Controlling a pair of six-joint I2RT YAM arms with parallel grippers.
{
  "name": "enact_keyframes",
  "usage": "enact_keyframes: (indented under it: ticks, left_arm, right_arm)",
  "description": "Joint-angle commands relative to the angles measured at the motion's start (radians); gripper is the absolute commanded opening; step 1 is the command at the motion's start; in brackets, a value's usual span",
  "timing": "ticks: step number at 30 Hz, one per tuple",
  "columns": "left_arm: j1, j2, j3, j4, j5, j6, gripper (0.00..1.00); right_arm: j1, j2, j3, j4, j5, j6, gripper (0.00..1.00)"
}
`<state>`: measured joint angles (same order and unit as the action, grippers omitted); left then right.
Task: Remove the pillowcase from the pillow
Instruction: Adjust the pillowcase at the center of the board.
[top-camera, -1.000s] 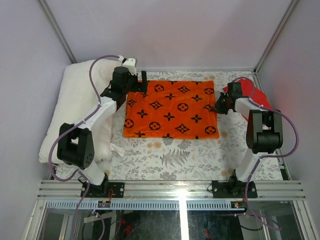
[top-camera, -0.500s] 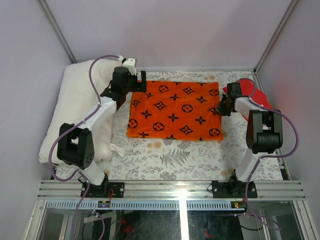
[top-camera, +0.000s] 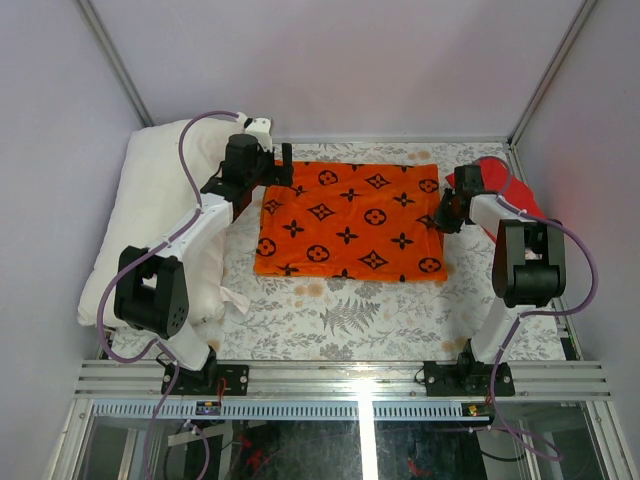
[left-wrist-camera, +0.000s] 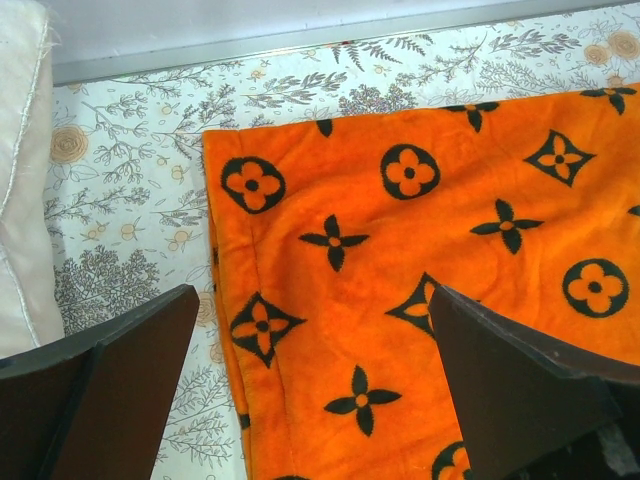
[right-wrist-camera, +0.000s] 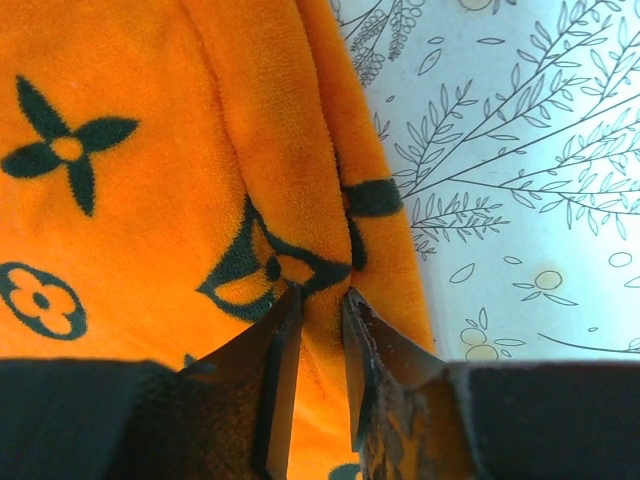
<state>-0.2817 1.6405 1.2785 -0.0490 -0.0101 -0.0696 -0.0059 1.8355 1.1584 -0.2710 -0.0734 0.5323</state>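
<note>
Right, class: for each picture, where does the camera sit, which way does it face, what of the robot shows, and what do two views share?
Top external: above and behind, looking down on the floral table covering; both arms show, pillow left, pillowcase flat mid-table.
Left wrist: mounted on that wrist, facing down at the pillowcase's far left corner; the open left gripper frames it.
Right wrist: close over the pillowcase's right edge; the right gripper pinches a fold.
Shared: every view shows the pillowcase.

Pillowcase (top-camera: 348, 222) flat on table (top-camera: 340, 320) centre, pillow (top-camera: 140, 210) at left, folded cloth (top-camera: 522, 192) at right
</note>
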Motion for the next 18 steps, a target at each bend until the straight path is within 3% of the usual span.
enact_keyframes:
  ticks: [1,8,13,17,18]
  left_arm:
    - [-0.001,-0.010,0.015,0.009,-0.025,0.019,1.00]
    - [-0.002,-0.007,0.018,0.007,-0.024,0.022,1.00]
    - [-0.003,-0.010,0.018,0.006,-0.033,0.026,1.00]
    - [-0.002,-0.008,0.020,0.006,-0.033,0.028,1.00]
    - [-0.002,-0.007,0.021,0.006,-0.032,0.027,1.00]
  right_arm:
    - [0.000,-0.062,0.036,0.027,-0.058,0.008,0.31]
    - [-0.001,-0.081,0.042,0.009,-0.053,0.011,0.35]
    - [-0.002,-0.085,0.036,0.009,-0.050,0.011,0.22]
    - [-0.002,-0.092,0.035,0.004,-0.035,0.008,0.01]
    - [-0.002,-0.094,0.036,0.002,-0.030,0.006,0.00]
